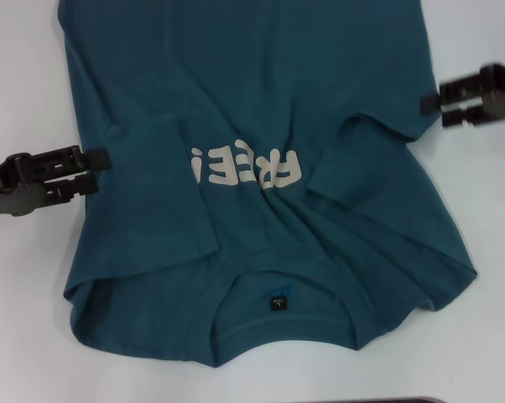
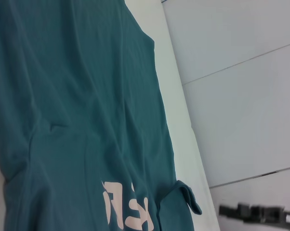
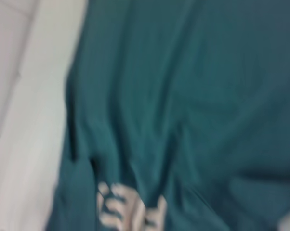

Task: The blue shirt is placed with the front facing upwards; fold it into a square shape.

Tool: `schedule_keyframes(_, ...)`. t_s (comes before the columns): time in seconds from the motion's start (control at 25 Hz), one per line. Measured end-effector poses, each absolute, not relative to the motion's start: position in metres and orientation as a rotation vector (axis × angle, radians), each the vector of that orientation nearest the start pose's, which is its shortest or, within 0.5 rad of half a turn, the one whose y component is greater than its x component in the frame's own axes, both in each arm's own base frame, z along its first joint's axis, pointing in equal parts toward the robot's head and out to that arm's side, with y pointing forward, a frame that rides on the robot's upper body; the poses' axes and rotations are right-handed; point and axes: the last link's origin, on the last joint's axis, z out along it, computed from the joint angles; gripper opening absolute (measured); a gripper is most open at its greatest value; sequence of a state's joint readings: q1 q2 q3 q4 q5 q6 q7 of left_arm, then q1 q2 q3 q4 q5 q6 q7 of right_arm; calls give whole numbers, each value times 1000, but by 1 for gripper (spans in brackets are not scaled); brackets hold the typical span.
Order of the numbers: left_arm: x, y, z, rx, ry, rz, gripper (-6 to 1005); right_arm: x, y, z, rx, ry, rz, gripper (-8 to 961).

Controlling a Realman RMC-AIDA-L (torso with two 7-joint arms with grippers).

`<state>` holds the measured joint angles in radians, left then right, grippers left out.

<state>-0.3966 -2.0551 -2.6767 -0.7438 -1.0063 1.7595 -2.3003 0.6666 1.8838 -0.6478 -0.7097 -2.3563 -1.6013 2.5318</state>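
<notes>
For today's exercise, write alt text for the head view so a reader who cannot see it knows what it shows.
A blue shirt lies front-up on a white table, collar nearest the camera, both sleeves folded in beside the cream chest lettering. The left gripper and right gripper each sit at a side edge of the shirt.

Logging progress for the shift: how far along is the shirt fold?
Both sleeves of the blue shirt already lie folded inward beside the lettering. In hand: the left tool and right tool sit at opposite side edges. Left: it is still long and rumpled, not square.
</notes>
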Motion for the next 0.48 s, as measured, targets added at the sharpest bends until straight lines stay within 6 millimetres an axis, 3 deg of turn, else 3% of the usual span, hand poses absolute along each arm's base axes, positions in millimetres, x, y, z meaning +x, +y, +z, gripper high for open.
schedule_keyframes(0.2, -309, 281, 40, -2207, -1994, -886, 813, 292, 358, 64, -2214, 1959, 182, 641)
schedule_keyframes(0.48, -308, 281, 39, -2208, -1993, -887, 814, 292, 364, 42, -2184, 1924, 188, 641)
